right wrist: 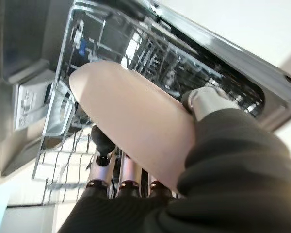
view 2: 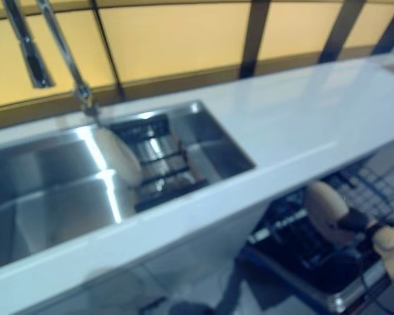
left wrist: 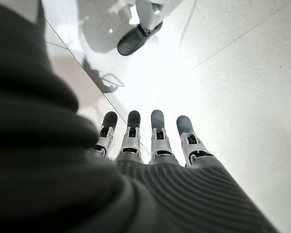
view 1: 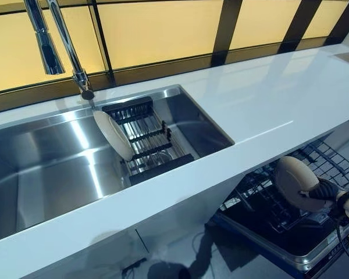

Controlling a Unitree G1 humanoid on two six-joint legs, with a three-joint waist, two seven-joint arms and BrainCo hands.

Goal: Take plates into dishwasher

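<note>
Below the worktop (view 1: 262,110), right hand (view 1: 328,195) pinches a cream plate (view 1: 295,181) edge-on, thumb against fingers (right wrist: 104,162), over the dishwasher rack (view 1: 267,212), likely for slotting. Second plate (view 1: 112,135) waits in the sink rack (view 1: 144,136). Left hand (left wrist: 150,145) idle, fingers straight.

The long white surface (view 1: 267,99) runs out of view at both sides. The shiny steel sink (view 1: 41,174) is cut off at the left edge. The tall silver tap (view 1: 64,46) goes out past the top. The right hand (view 1: 328,195) sits at the picture's edge, and the round cream plate (right wrist: 136,116) covers most of its fingers (right wrist: 103,160). The black dishwasher rack (view 1: 279,215) is partly hidden under the surface.
</note>
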